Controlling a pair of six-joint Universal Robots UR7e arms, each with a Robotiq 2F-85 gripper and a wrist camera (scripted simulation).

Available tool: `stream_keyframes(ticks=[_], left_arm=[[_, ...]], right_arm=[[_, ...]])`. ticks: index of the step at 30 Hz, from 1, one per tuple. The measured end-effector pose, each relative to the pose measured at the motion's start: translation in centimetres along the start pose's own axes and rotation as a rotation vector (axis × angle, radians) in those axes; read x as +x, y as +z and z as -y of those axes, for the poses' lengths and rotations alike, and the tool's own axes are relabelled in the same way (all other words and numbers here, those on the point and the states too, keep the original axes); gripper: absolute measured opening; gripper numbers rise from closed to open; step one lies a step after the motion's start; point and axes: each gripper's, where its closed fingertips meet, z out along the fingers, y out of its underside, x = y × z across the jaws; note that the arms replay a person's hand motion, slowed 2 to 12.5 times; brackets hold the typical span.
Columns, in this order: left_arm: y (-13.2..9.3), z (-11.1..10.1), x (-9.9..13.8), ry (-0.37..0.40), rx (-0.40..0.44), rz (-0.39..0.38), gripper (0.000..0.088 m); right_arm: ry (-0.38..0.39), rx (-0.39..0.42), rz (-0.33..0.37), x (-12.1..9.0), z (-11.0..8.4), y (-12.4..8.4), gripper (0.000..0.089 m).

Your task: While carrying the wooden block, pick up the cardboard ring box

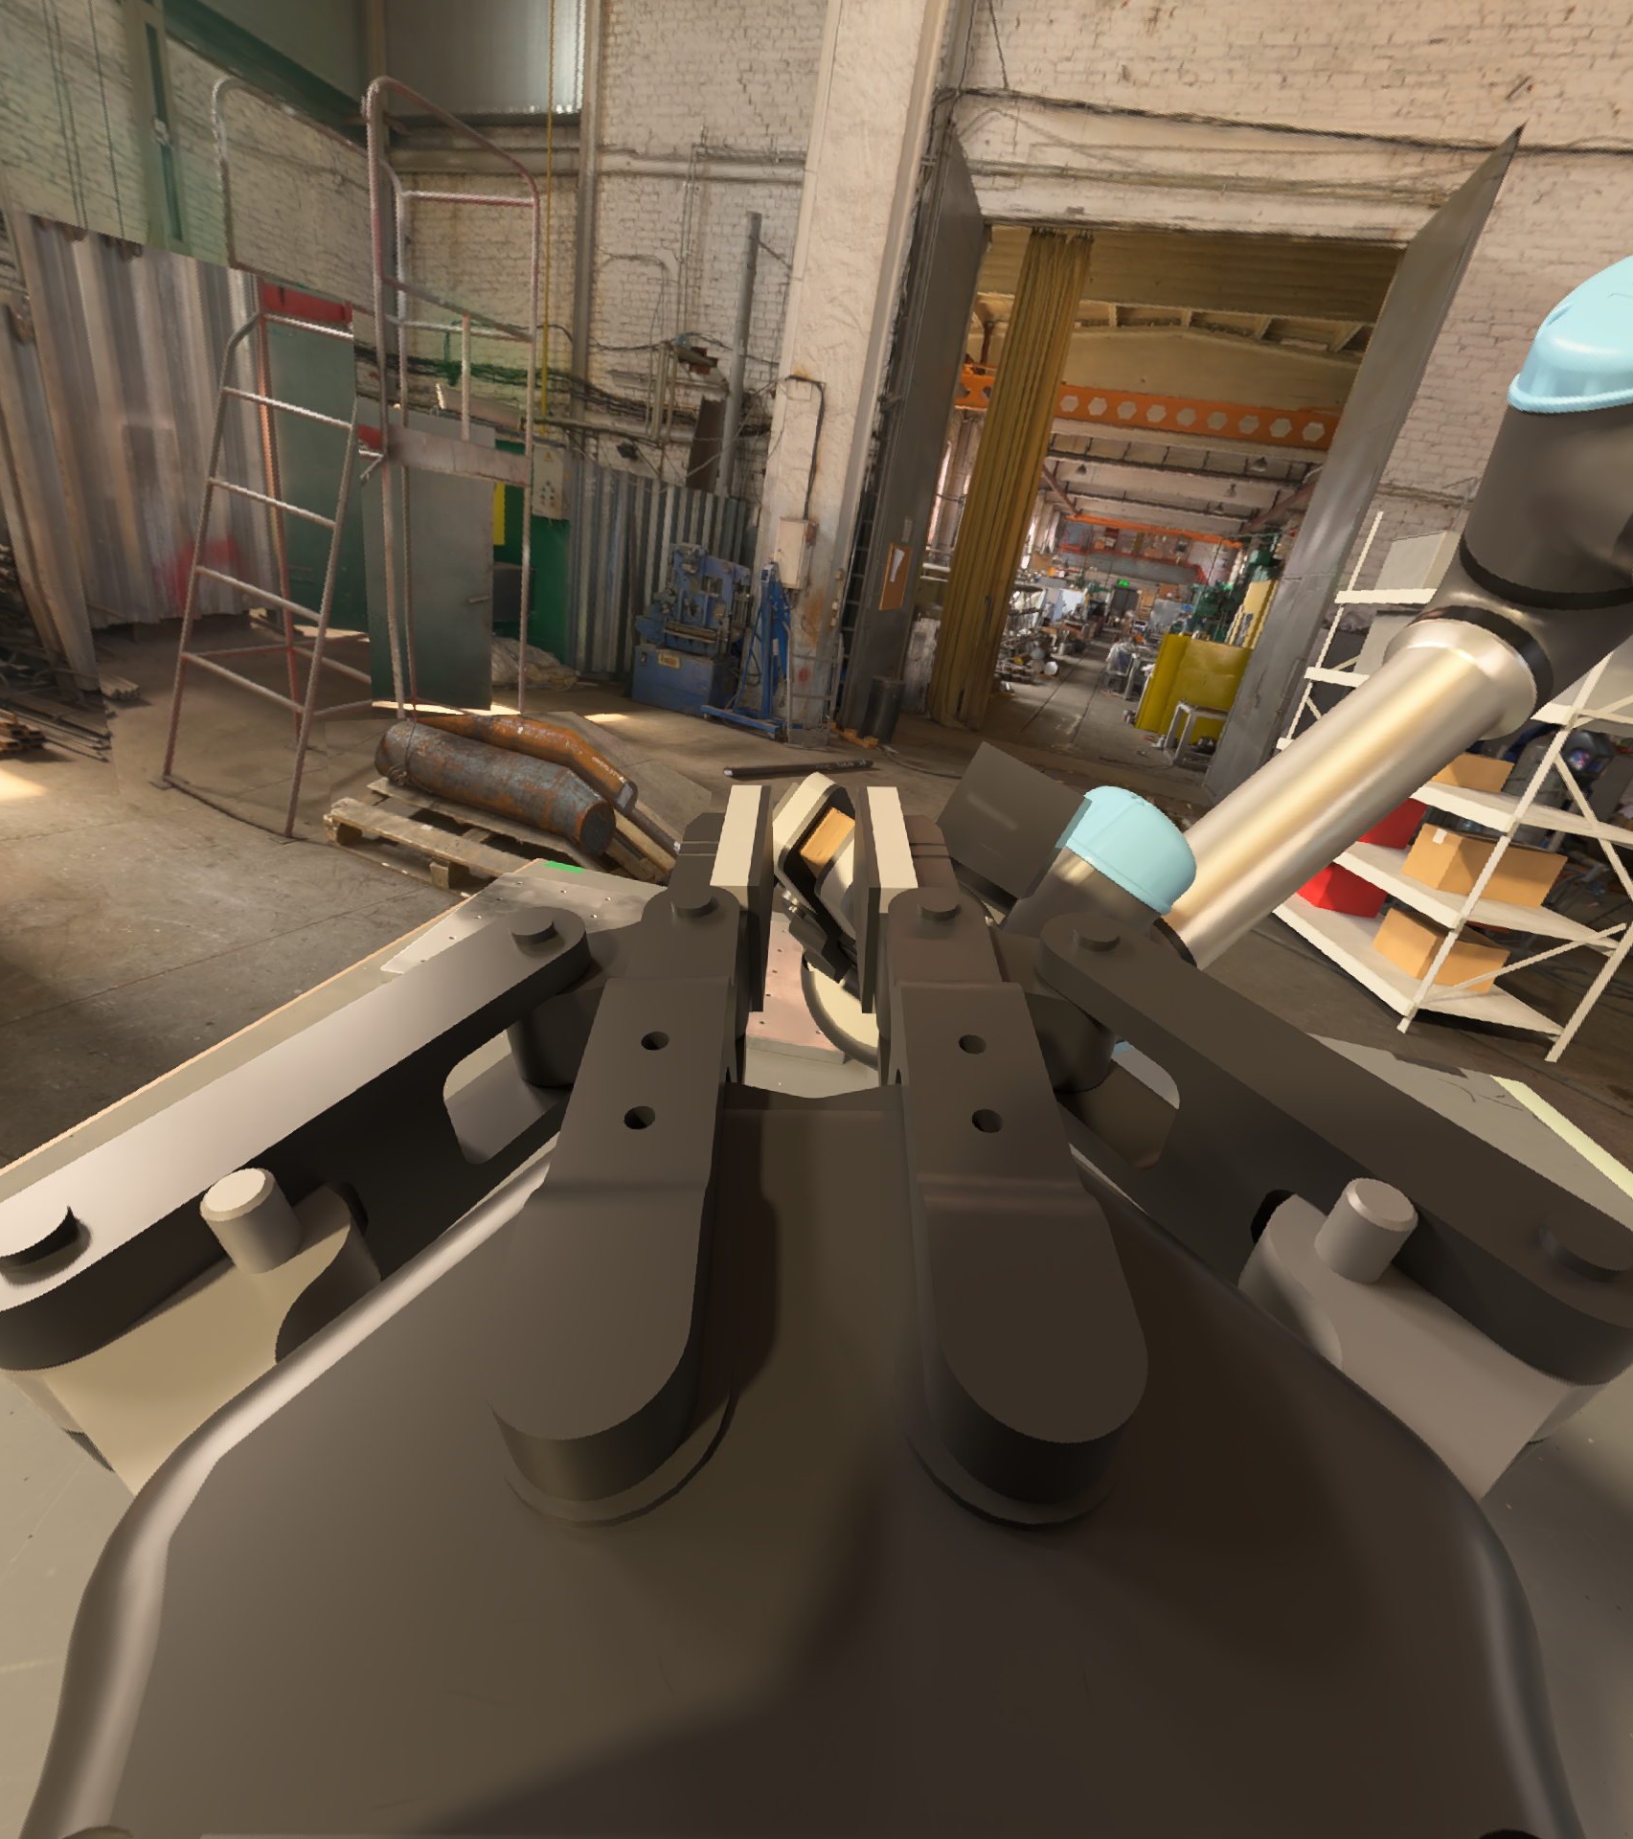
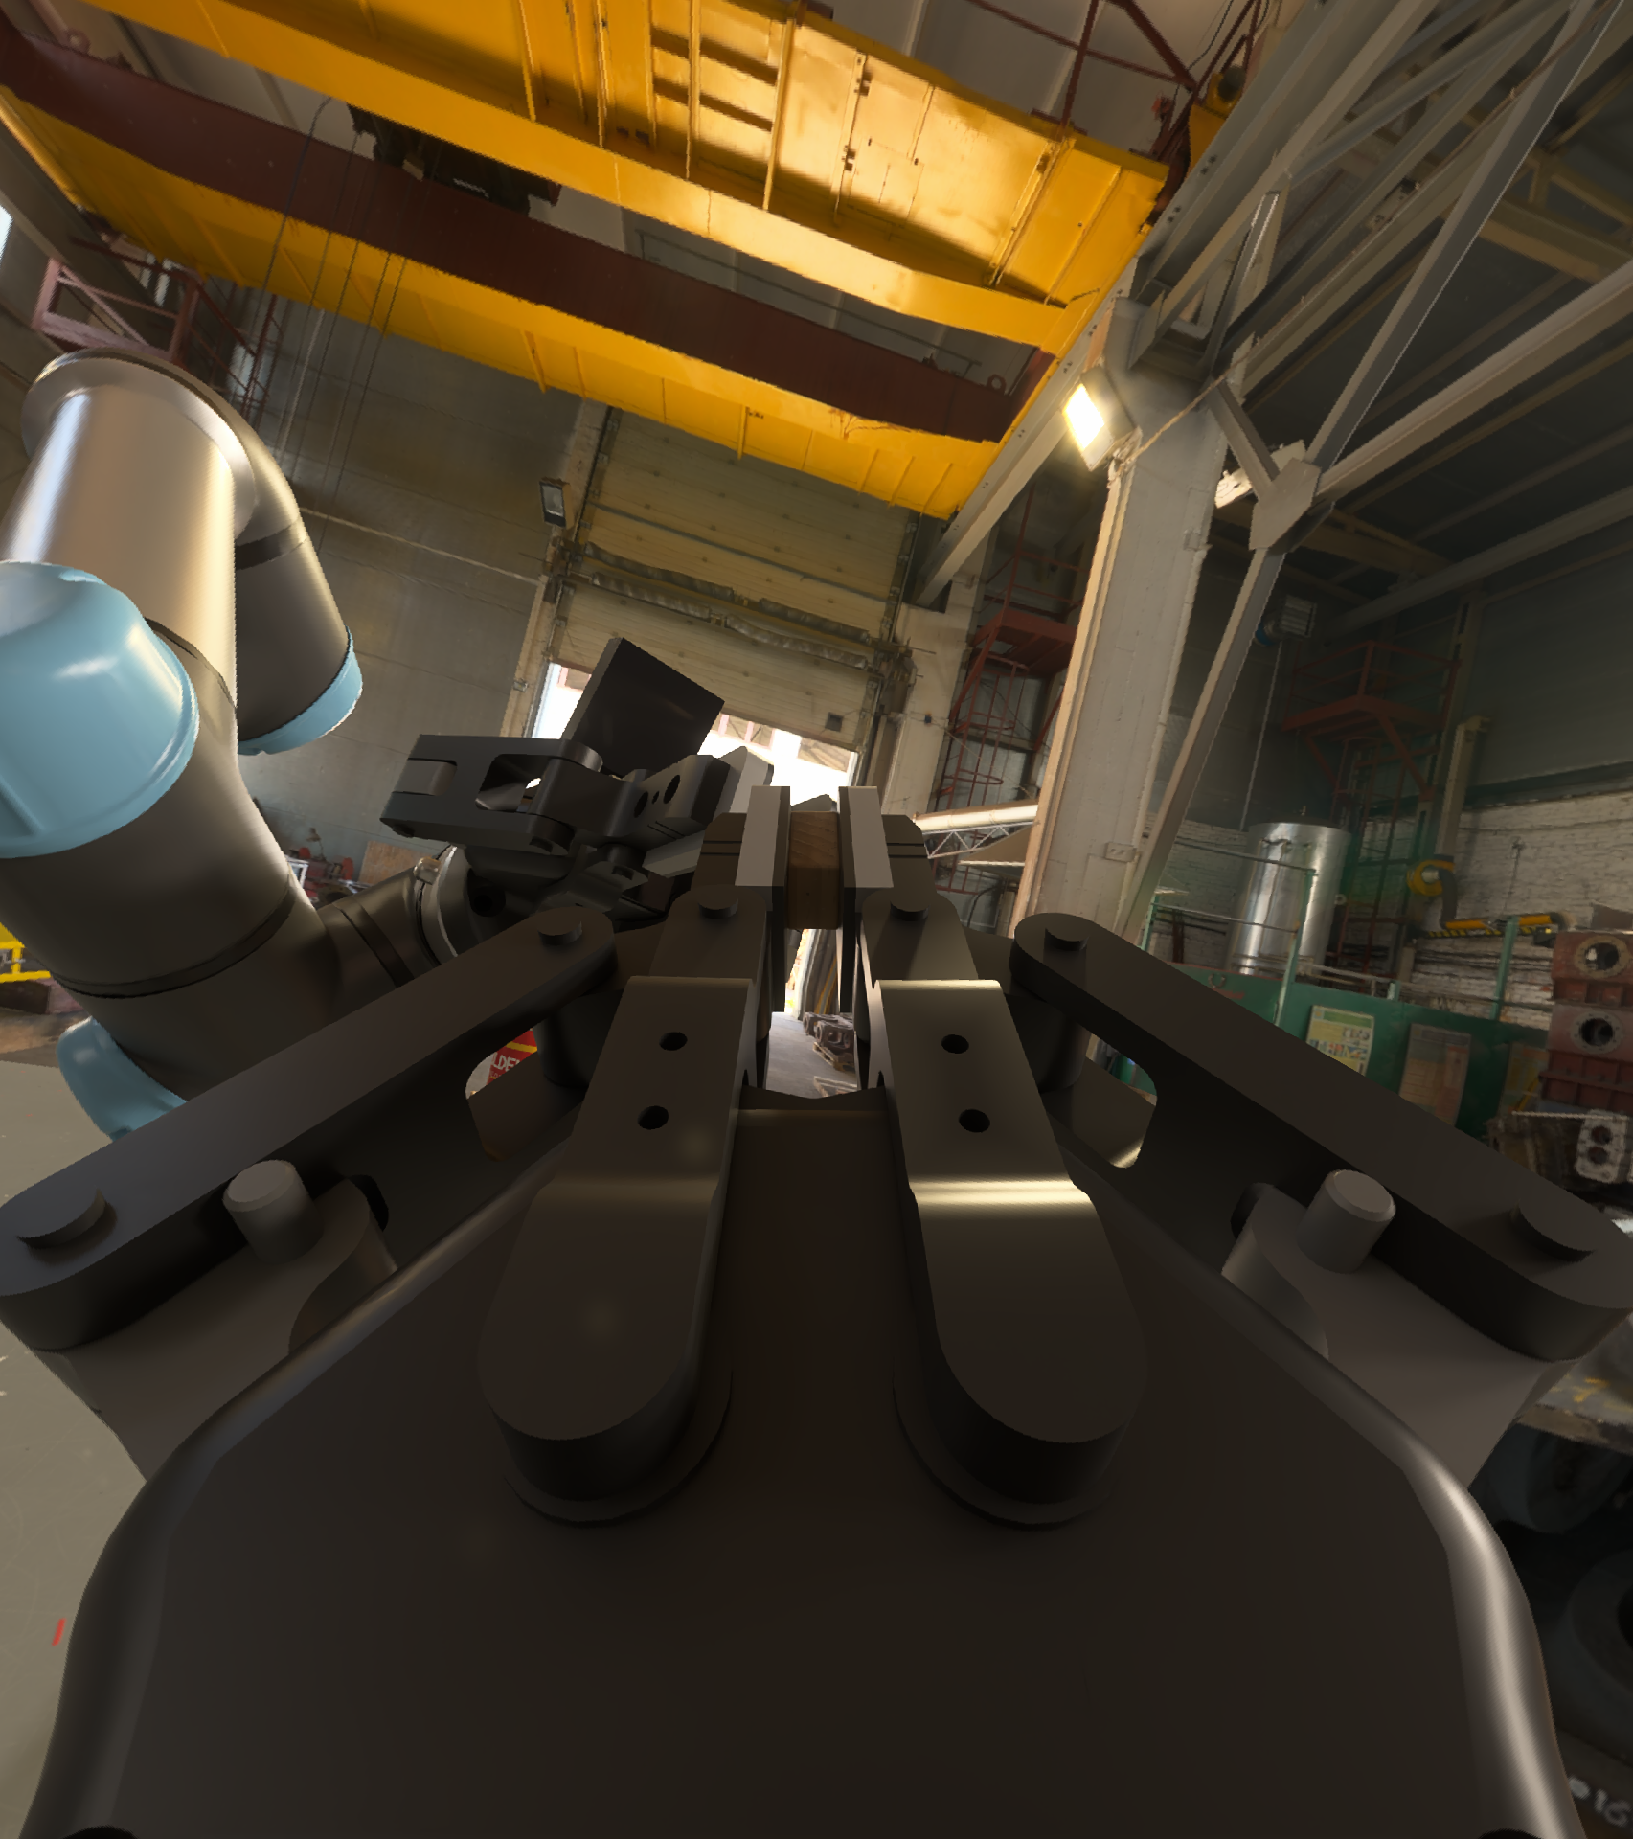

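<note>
My right gripper (image 2: 814, 836) is shut on the wooden block (image 2: 814, 876), a small tan block clamped between its pale pads, held up in the air. My left gripper (image 1: 817, 836) points level over the grey table (image 1: 454, 945), its jaws a narrow gap apart. In that gap shows a small tilted part with a pale rim and a tan face (image 1: 827, 841). It looks like the right gripper's tip with the block, just beyond my left pads. I cannot tell whether the left pads touch anything. The left gripper also shows side-on in the right wrist view (image 2: 593, 796). No cardboard ring box is clearly in view.
The right arm (image 1: 1339, 776) reaches in from the right, close to the left gripper. The left arm (image 2: 125, 796) fills the left of the right wrist view. The table's far corner (image 1: 553, 876) lies just ahead of the left gripper. A workshop hall lies beyond.
</note>
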Motion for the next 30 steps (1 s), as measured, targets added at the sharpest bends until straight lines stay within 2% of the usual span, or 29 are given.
stream_keyframes(ticks=[12,30], left_arm=[[-0.03,0.01,0.05,0.013,-0.003,0.003,0.0150],[-0.11,0.00,0.13,0.026,-0.009,0.004,0.0144]], right_arm=[[0.034,0.002,0.007,-0.02,0.00,-0.01,0.0081],[0.042,0.003,0.020,-0.12,-0.03,0.02,0.0081]])
